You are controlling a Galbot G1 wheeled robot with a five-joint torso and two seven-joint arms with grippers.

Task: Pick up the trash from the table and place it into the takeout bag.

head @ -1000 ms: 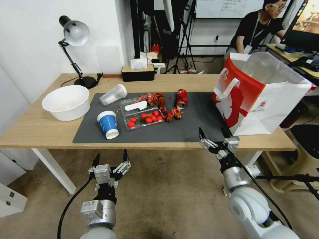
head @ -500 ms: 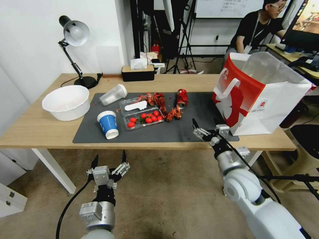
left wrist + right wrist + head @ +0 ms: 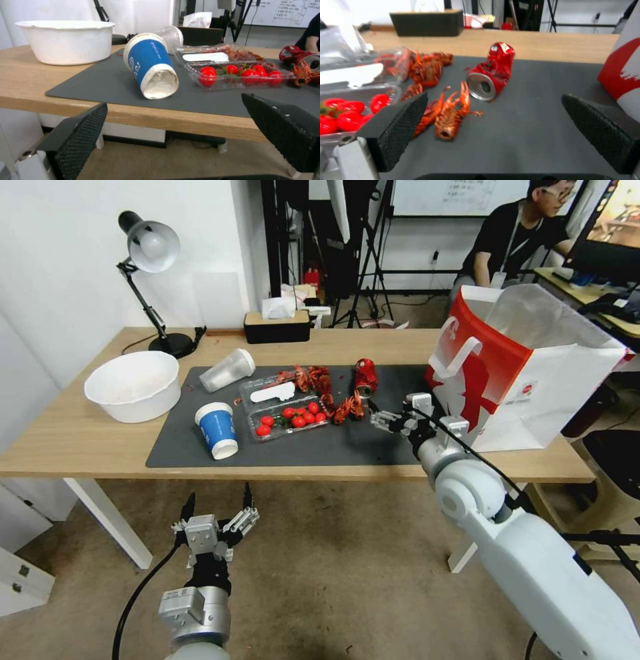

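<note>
The crushed red can [image 3: 365, 377] lies on the dark mat [image 3: 347, 447] of the table [image 3: 80, 433]. My right gripper [image 3: 395, 413] hovers open just in front of it, beside the takeout bag [image 3: 527, 373]. Through the right wrist view the can [image 3: 491, 72] lies on its side between the two spread fingers [image 3: 400, 125]. A blue-and-white paper cup [image 3: 217, 430] lies tipped on the mat's left part, a clear plastic cup [image 3: 227, 370] behind it. My left gripper [image 3: 219, 495] hangs open just off the table's front edge, facing the paper cup [image 3: 150, 67].
Crayfish shells [image 3: 347, 409] lie left of the can. A clear box of cherry tomatoes [image 3: 287, 413] sits mid-mat. A white bowl [image 3: 133, 385] stands at the left, a desk lamp [image 3: 150, 247] and a tissue box [image 3: 277, 323] at the back.
My right gripper has moved forward and left over the mat, toward the red can. The left gripper has hardly moved.
</note>
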